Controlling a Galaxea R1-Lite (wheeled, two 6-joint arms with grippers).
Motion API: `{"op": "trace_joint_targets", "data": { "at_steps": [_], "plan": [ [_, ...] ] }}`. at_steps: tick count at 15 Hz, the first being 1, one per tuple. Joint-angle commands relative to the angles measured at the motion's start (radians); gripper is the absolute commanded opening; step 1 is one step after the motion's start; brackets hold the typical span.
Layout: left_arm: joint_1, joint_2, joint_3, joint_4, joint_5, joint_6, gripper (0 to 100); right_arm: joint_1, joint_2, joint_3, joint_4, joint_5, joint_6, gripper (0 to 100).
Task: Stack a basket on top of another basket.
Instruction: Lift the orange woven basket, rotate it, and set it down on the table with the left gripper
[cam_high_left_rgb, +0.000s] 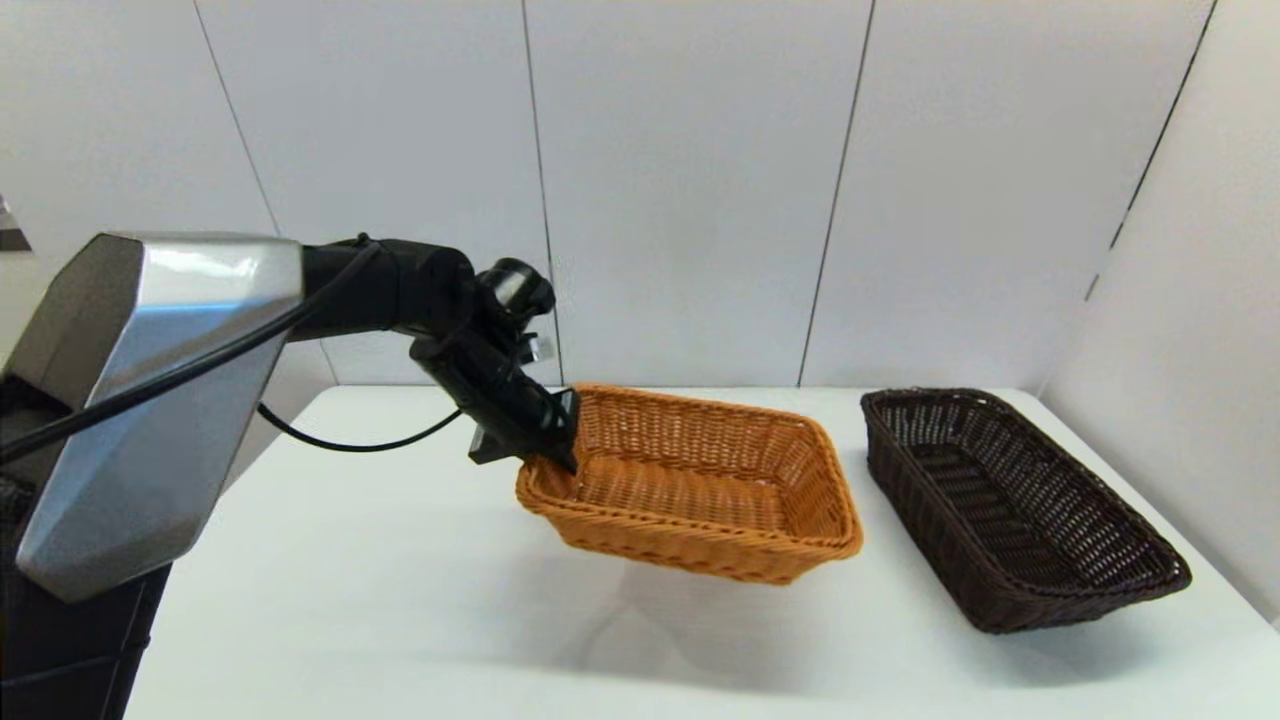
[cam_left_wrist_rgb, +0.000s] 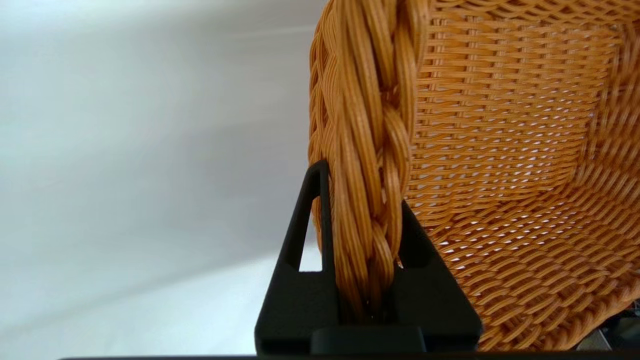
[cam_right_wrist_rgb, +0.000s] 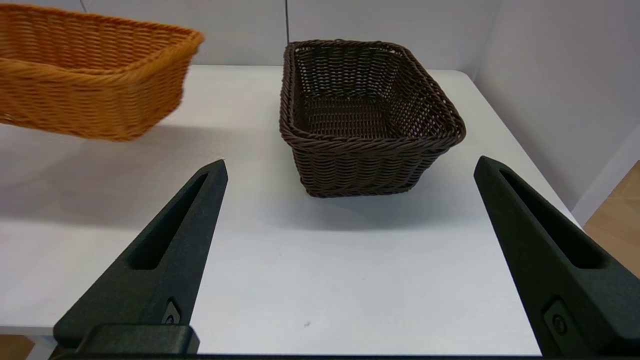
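The left gripper (cam_high_left_rgb: 555, 440) pinches the braided left rim of the orange-tan rectangular woven wicker basket (cam_high_left_rgb: 700, 485), holding it tilted above the white table (cam_high_left_rgb: 400, 600). The dark brown rectangular wicker basket (cam_high_left_rgb: 1010, 505) rests on the table's right side, apart. The right gripper (cam_right_wrist_rgb: 350, 170) hangs near, fingers wide. Pale panelled walls (cam_high_left_rgb: 690, 180) stand behind.

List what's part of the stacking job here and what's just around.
In the job:
- orange basket, lifted off the table, rim clamped by the left gripper
- dark basket, on the table

Just around:
- white table
- right gripper, open, parked short of the dark basket
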Motion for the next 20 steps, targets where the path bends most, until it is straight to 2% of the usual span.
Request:
{"op": "trace_joint_targets", "data": {
  "at_steps": [1, 6, 10, 13, 18, 19, 20],
  "plan": [
    [-0.032, 0.065, 0.0, -0.039, 0.025, -0.054, 0, 0.0, 0.002, 0.0, 0.0, 0.0, 0.0, 100],
    [-0.045, 0.1, 0.001, -0.061, 0.047, -0.095, 0, 0.0, 0.002, 0.0, 0.001, 0.0, 0.0, 100],
    [-0.044, 0.085, 0.038, -0.064, 0.047, -0.094, 0, 0.0, 0.002, 0.0, 0.003, 0.0, -0.001, 100],
    [-0.045, 0.081, 0.08, -0.113, 0.039, -0.083, 0, 0.0, 0.002, 0.0, 0.003, 0.0, -0.001, 100],
    [-0.045, 0.081, 0.087, -0.105, 0.033, -0.061, 0, 0.0, 0.002, 0.0, 0.004, -0.001, -0.001, 100],
    [-0.044, 0.08, 0.086, -0.105, 0.033, -0.061, 100, 0.0, 0.002, 0.0, 0.004, -0.001, -0.001, 100],
    [-0.044, 0.08, 0.084, -0.105, 0.033, -0.061, 100, 0.0, 0.002, 0.0, 0.004, -0.001, -0.001, 100]
  ]
}}
